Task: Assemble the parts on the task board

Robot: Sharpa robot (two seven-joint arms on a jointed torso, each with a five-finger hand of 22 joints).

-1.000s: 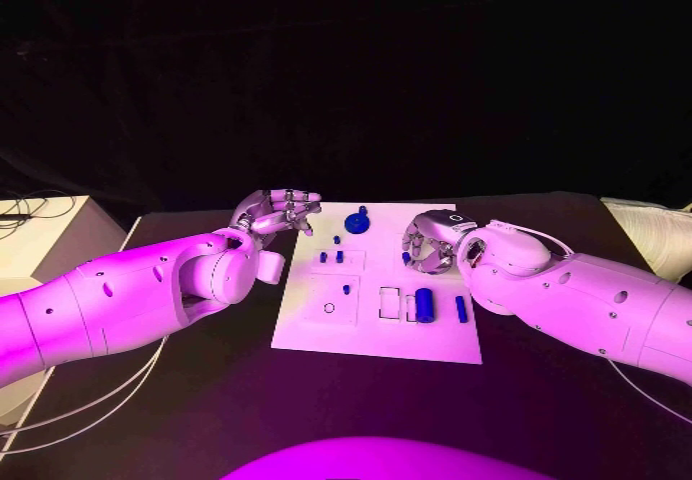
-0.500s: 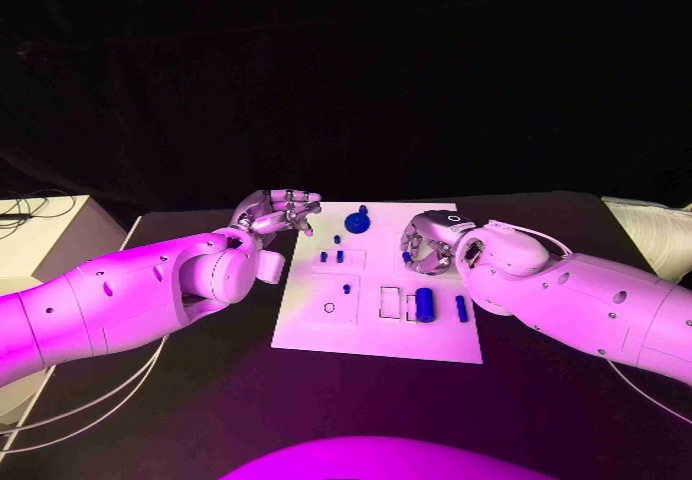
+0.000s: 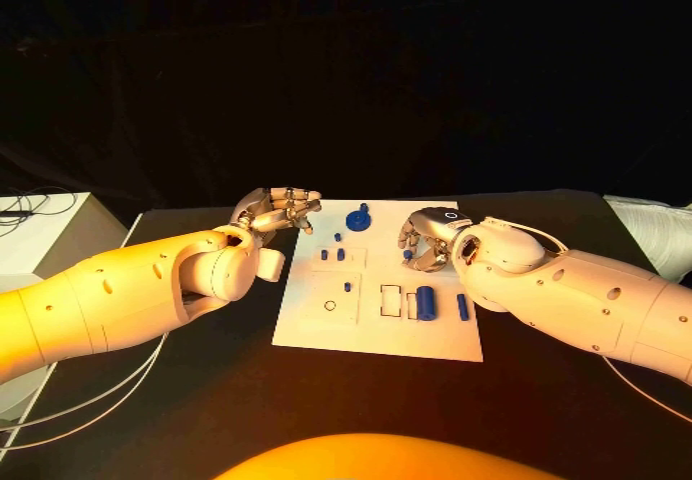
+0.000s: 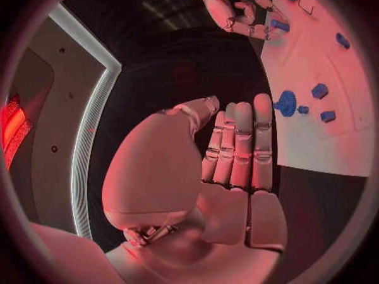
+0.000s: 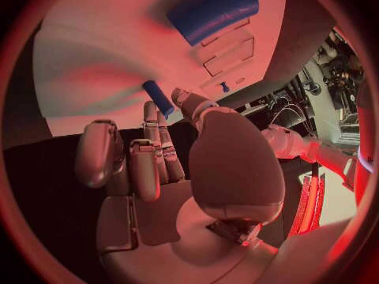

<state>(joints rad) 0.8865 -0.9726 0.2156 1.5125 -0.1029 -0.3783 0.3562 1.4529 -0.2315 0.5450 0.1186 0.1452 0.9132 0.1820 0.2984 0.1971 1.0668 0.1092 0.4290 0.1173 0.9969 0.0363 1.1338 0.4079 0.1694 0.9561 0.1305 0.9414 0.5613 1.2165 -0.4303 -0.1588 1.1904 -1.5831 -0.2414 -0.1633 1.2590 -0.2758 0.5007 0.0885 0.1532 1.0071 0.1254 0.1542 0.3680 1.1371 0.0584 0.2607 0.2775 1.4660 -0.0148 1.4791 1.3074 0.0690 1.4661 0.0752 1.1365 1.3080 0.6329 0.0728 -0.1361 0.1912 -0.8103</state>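
- Task board (image 3: pixel 378 330), a white plate, lies in the middle of the black table (image 3: pixel 216 400), between the two arms.
- Blue parts sit across the board: a round, gear-like part (image 3: pixel 358 219) stands near its far edge, with a small blue peg (image 3: pixel 338 238) just beside it.
- Two small blue pieces (image 3: pixel 332 256) stand side by side in the board's left half, and a tiny one (image 3: pixel 348 287) lies closer to the robot, near a small ring mark.
- A thick blue cylinder (image 3: pixel 426 301) lies beside rectangular outlines on the board's right half, and a slim blue bar (image 3: pixel 462 307) lies near the right edge.
- Left hand (image 3: pixel 277 212) hovers at the board's far-left corner; the left wrist view shows its fingers (image 4: pixel 240 146) lying straight and close together with the thumb alongside, holding nothing.
- Right hand (image 3: pixel 428 237) is over the board's right side, its fingers curled in.
- A small blue part (image 5: pixel 158 97) sits right at the right hand's fingertips in the right wrist view; whether it is pinched or only touched cannot be told.
- A white box (image 3: pixel 43 232) stands at the table's left, with cables on it.
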